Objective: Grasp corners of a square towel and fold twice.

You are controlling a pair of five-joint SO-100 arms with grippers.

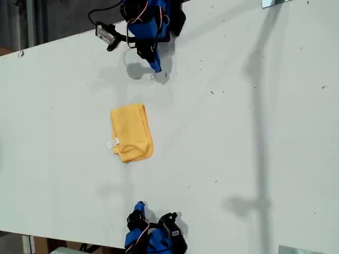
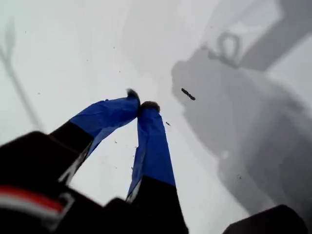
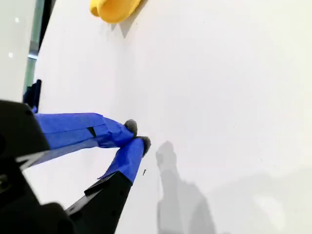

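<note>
step: towel [image 1: 131,132] already lies as a compact folded bundle, white tag [image 1: 113,143] on the side toward the exterior view's left; both folds look done, arms parked. Judgement only.
first pincer [image 2: 140,104]: tips closed against each other, nothing held, only bare tabletop [image 2: 73,58] beneath. No towel in the first wrist view.
second pincer [image 3: 136,135]: tips pressed together, empty. Towel [image 3: 114,9] visible far ahead of it, well apart.
which arm is which: wrist views not enough to match either one to the arm at the tabletop's far edge [image 1: 150,32] or the arm at its near edge [image 1: 153,230] in the exterior view.
towel position: mid-tabletop, roughly between the two arms, clear of every edge, touching neither pincer.
corners: stacked in the bundle, individual ones hard to pick out.
next move: probably none beyond a check. If layers prove misaligned, open one pincer, approach the loose hem, pinch the top layer only, pull square.
risk: thick soft cloth, easy to grab all the layers and undo the fold.
</note>
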